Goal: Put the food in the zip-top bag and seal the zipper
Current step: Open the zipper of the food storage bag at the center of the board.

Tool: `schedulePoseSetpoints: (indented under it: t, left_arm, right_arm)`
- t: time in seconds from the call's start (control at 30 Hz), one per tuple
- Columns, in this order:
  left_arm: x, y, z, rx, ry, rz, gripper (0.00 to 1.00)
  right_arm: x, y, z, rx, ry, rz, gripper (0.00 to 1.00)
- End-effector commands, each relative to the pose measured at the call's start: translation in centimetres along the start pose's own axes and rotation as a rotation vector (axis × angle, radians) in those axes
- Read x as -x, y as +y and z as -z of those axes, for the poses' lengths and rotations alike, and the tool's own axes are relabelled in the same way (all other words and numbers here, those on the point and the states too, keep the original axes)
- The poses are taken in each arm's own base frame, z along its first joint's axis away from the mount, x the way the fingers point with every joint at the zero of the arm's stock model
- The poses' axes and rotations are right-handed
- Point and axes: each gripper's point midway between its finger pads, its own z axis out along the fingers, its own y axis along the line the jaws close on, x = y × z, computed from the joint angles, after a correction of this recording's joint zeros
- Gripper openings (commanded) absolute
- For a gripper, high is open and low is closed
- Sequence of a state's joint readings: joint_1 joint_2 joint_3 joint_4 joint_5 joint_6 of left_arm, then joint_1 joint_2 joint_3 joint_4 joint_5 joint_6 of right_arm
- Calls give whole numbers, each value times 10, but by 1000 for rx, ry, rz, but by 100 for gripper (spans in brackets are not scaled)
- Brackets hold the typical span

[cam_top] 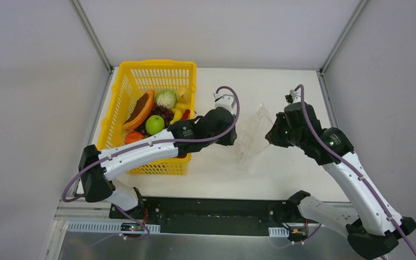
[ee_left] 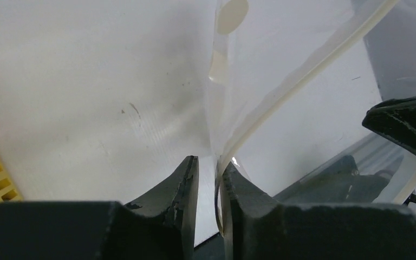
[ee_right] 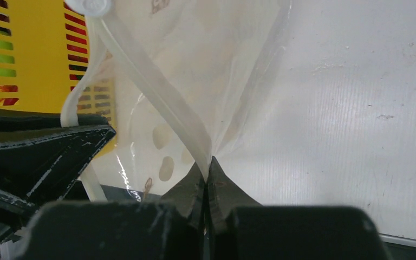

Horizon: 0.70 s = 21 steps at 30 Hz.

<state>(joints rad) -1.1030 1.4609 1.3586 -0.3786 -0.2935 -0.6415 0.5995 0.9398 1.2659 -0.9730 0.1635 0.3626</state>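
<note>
1. Since both arms reach in from the near edge, we begin with them: they meet over the middle of the table (cam_top: pixel 298 173), with the bag (cam_top: pixel 252 135) held up between them.
2. Our right claw (ee_right: pixel 207 162) is clenched on the bag's zipper strip (ee_right: pixel 157 97), likely to anchor that end of the mouth.
3. Our left claw (ee_left: pixel 208 160) stands slightly parted, the strip lying in the gap against one finger; loose, we judge, not pinched.
4. To the left, the food (cam_top: pixel 155 124) sits in the yellow basket (cam_top: pixel 120 89), none bagged yet.
5. Beyond, the white table is matte and lightly scuffed; plain grey walls (cam_top: pixel 195 27) close it in on three sides.
</note>
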Motion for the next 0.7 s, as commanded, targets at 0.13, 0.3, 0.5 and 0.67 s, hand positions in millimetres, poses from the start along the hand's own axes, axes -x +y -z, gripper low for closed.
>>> schedulePoseSetpoints:
  t: [0.13,0.3,0.5,0.67]
  left_arm:
    - [-19,0,-20,-31,80,47,40]
    - [-9,4,-12,-22,49,27,50]
    - [-18,6,-20,-40,91,22,42]
    - [-25,-2,-25,-86,109,32,12]
  right_arm:
    - [-4,10,-36,-14,52,-22,0]
    - [-7,17,-54,8,58,-31,0]
    - [-12,24,-64,40,83,-38,3]
    - [-15,23,-66,45,78,-50,6]
